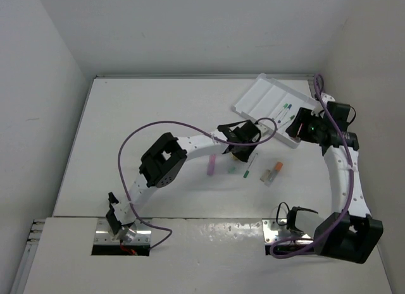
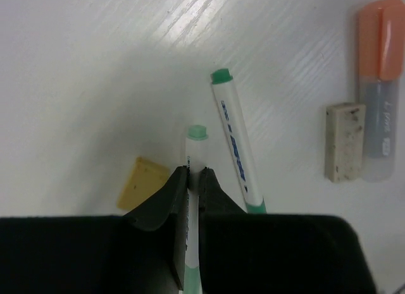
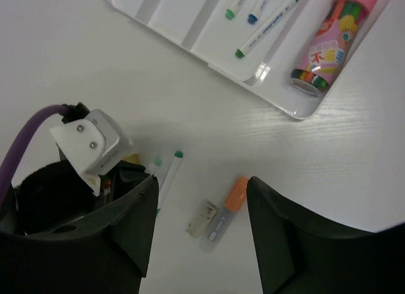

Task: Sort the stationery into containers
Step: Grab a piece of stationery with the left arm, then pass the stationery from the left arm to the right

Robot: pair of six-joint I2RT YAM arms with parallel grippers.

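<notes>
The white tray is lying at the far right of the table, with its long parallel compartments running side by side. In the right wrist view, the tray's end compartment is holding a pink tube. The tube is printed with bright cartoon shapes and bold red-and-yellow characters that are too small to read. The compartment next to it is holding three slim white pens lying lengthwise, two showing green tips and one a blue tip; the thin lettering on them is not legible. The right gripper is hovering over the tray's near corner, its fingers partly open with nothing between them. Near the middle of the table, the left gripper is squeezing its fingers tight on the barrel of a pale-green-capped pen. It is not possible to tell whether this pen is touching the tabletop. A darker green-capped pen is lying just beside it, nearly parallel. Both pens are carrying blue print along their white barrels, too blurred to make out. A yellow eraser block is sitting just beside the left gripper's fingers. Further off, a speckled beige eraser is lying against an orange-capped highlighter, whose clear barrel is showing faint grey script that cannot be read. A lilac stick is lying on the table just left of the left gripper.
</notes>
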